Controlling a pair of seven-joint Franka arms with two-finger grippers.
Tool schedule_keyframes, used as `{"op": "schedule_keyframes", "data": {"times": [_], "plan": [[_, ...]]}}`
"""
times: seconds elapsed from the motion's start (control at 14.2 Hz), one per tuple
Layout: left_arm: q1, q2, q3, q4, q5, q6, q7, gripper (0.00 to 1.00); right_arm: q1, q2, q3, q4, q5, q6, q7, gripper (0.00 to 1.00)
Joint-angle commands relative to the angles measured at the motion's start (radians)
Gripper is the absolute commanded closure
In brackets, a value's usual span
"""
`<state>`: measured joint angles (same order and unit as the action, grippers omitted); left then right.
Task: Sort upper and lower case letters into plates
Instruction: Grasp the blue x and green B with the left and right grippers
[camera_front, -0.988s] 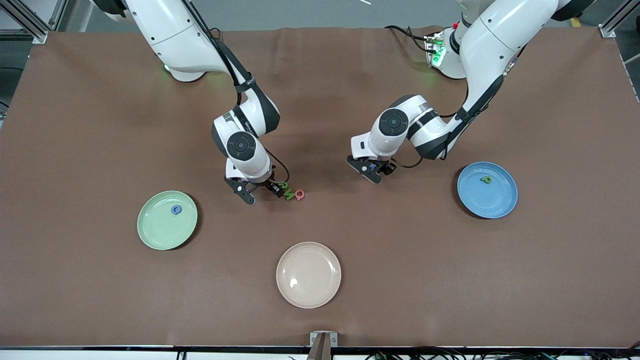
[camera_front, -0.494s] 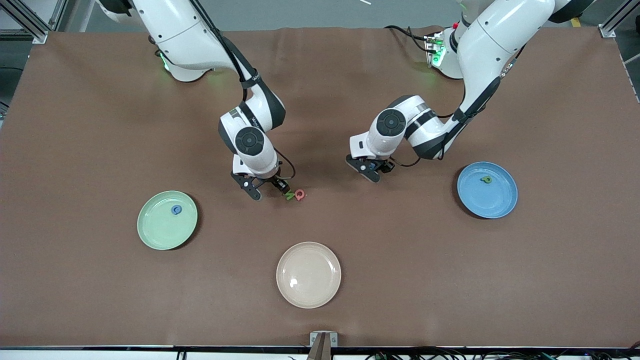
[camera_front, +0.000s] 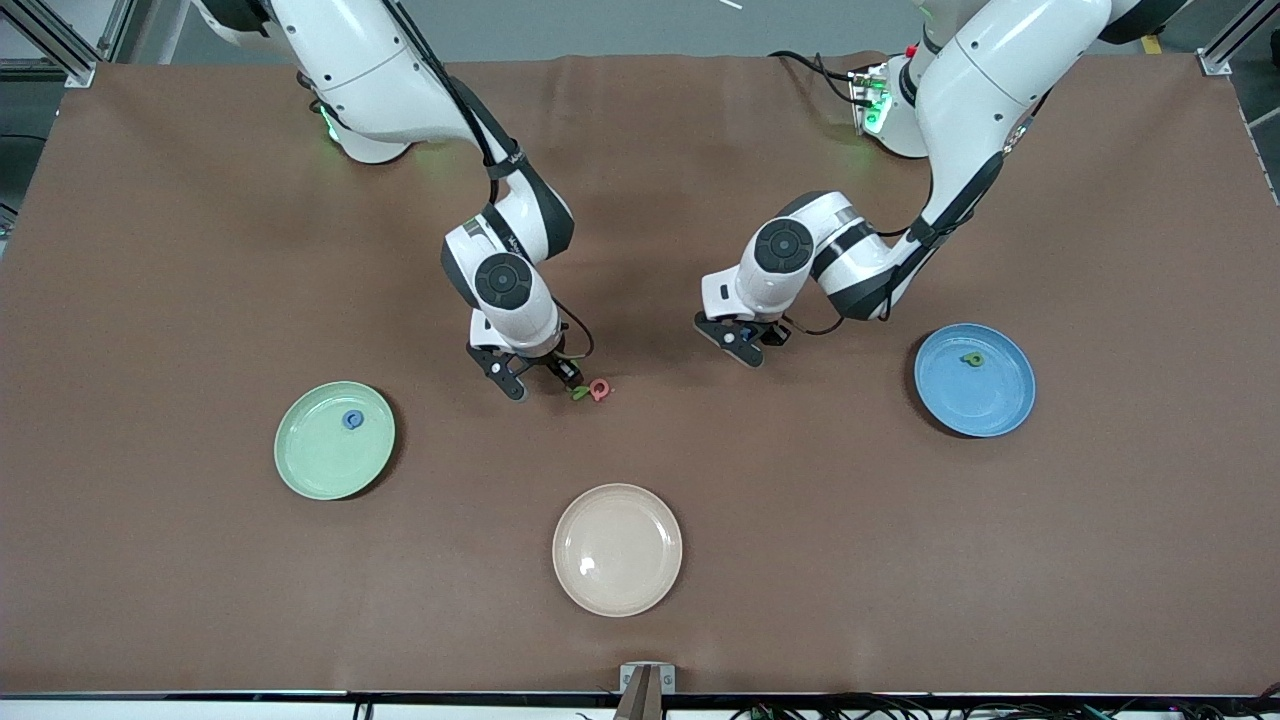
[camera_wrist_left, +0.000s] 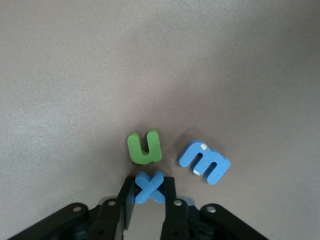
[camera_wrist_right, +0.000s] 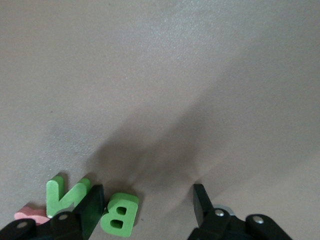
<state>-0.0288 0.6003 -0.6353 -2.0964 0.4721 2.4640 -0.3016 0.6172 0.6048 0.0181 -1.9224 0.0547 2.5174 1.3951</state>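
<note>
My left gripper (camera_wrist_left: 149, 192) is down at the table and shut on a blue letter x (camera_wrist_left: 148, 186). A green u (camera_wrist_left: 145, 147) and a blue m (camera_wrist_left: 204, 161) lie right beside it. My right gripper (camera_wrist_right: 147, 205) is open, low over the table, with a green B (camera_wrist_right: 119, 214) between its fingers, close to one of them. A green N (camera_wrist_right: 65, 194) and a pink letter (camera_front: 599, 389) lie just outside that finger. The mint green plate (camera_front: 315, 465) holds a blue letter (camera_front: 352, 420). In the blue plate (camera_front: 985, 400) is a green letter (camera_front: 972, 358).
A cream-beige plate (camera_front: 617, 549) sits near the table's front edge, nearer to the front camera than both grippers. The brown table cover (camera_front: 200, 250) is bare around the two letter clusters.
My left gripper has shut on the blue x. My right gripper has shifted toward the green and pink letters, come down around the green B, and its fingers have narrowed a little.
</note>
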Motion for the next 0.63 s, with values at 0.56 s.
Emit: {"op": "schedule_keyframes", "data": {"times": [0.56], "plan": [[0.087,-0.128,-0.007,0.022,0.014,-0.183,0.032,0.94,0.033,0.004,-0.009,0.003,-0.013,0.006,0.044,0.49]]}}
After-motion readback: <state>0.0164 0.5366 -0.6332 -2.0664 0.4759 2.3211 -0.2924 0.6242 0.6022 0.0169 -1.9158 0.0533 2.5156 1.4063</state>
